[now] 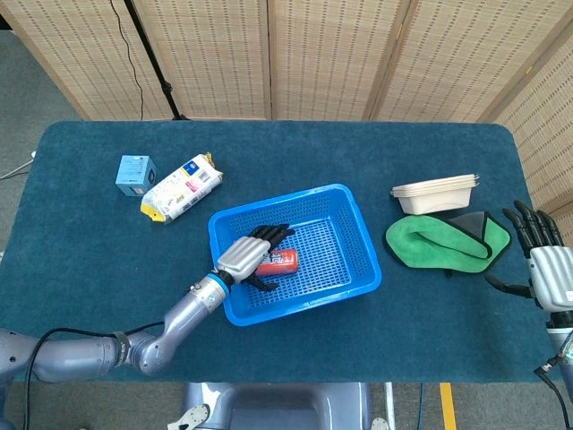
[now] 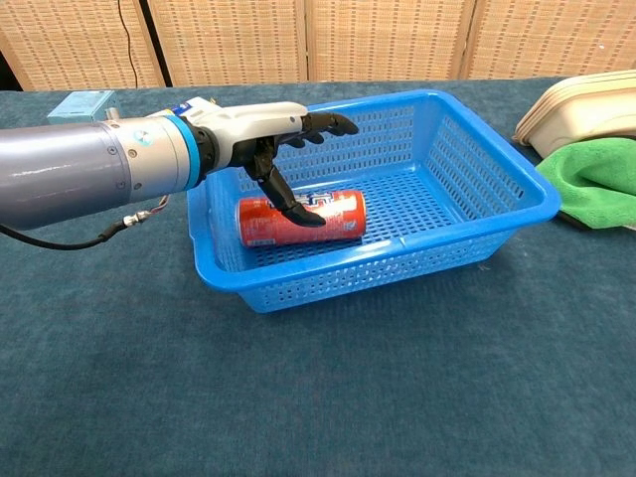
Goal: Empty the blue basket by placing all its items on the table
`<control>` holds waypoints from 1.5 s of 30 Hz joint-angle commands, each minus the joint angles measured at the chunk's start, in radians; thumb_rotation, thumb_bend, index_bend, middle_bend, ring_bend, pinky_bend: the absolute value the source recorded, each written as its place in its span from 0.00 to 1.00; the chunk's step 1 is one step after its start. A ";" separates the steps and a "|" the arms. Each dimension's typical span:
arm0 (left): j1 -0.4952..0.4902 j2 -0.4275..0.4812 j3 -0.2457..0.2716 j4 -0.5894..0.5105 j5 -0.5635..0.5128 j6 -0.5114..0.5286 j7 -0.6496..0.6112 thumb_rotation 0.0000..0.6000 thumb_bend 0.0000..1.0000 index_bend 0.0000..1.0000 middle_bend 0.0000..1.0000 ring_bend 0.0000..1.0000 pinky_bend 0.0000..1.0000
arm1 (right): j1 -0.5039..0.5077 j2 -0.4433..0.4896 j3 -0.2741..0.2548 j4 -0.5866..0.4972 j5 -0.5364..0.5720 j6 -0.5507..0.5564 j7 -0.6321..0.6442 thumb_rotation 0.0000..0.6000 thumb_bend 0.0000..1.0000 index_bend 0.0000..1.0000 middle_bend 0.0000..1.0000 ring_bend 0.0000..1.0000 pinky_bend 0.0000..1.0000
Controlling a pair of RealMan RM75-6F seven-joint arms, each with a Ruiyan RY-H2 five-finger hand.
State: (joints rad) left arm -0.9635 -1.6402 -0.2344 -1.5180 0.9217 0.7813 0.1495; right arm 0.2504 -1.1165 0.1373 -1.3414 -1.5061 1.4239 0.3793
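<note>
- Can is the one item we see left in the blue basket: red, lying on its side at the near-left end of the mesh floor.
- Our left hand is over it, fingers spread above the can, thumb down against its front face. Not closed on it; we count the hand as open and empty.
- Right hand sits off at the right table edge, fingers apart, holding nothing.
- Handling, our guess: rigid metal cylinder, smooth and a bit slippery, light if empty. On its side it will roll, and it may dent if squeezed hard.
- Best hold: wrap across the middle of the barrel, thumb opposite the fingers.
- In the way: the basket's near and left walls are close, so we lift straight up before moving out. A light basket may drag along with the hand.
- Around: blue box and snack packet on the table left of the basket; stacked white trays and green cloth to the right.
</note>
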 commanded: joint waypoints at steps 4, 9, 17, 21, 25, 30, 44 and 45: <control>-0.057 -0.081 0.021 0.136 -0.128 -0.066 0.077 1.00 0.20 0.00 0.00 0.00 0.01 | -0.002 0.001 0.003 0.000 0.007 0.000 -0.002 1.00 0.00 0.00 0.00 0.00 0.00; -0.059 -0.083 0.033 0.135 -0.151 -0.074 0.084 1.00 0.20 0.00 0.00 0.00 0.01 | 0.000 0.001 0.003 0.005 0.009 -0.006 0.003 1.00 0.00 0.00 0.00 0.00 0.00; -0.059 -0.077 0.045 0.129 -0.145 -0.062 0.094 1.00 0.20 0.00 0.00 0.00 0.03 | 0.001 0.001 0.002 0.006 0.007 -0.008 0.011 1.00 0.00 0.00 0.00 0.00 0.00; -0.055 -0.113 0.040 0.156 -0.139 -0.007 0.107 1.00 0.28 0.13 0.06 0.09 0.24 | 0.002 0.004 -0.001 0.005 0.005 -0.013 0.022 1.00 0.00 0.00 0.00 0.00 0.00; -0.040 -0.165 0.029 0.189 -0.093 0.087 0.118 1.00 0.46 0.47 0.34 0.34 0.43 | 0.002 0.006 0.000 0.006 0.004 -0.013 0.030 1.00 0.00 0.00 0.00 0.00 0.00; -0.014 -0.196 -0.001 0.208 0.017 0.205 0.083 1.00 0.54 0.62 0.46 0.45 0.49 | 0.002 0.007 -0.001 0.008 0.003 -0.014 0.037 1.00 0.00 0.00 0.00 0.00 0.00; 0.089 0.050 -0.108 0.008 0.140 0.346 0.006 1.00 0.53 0.62 0.47 0.45 0.49 | 0.000 0.011 -0.006 -0.008 -0.009 -0.005 0.036 1.00 0.00 0.00 0.00 0.00 0.00; 0.102 0.070 -0.112 0.015 0.123 0.344 0.004 1.00 0.52 0.62 0.47 0.45 0.49 | 0.000 0.012 -0.007 -0.010 -0.010 -0.004 0.035 1.00 0.00 0.00 0.00 0.00 0.00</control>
State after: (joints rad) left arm -0.8924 -1.6148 -0.3257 -1.4902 1.0622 1.1106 0.1602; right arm 0.2505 -1.1053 0.1312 -1.3502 -1.5154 1.4195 0.4147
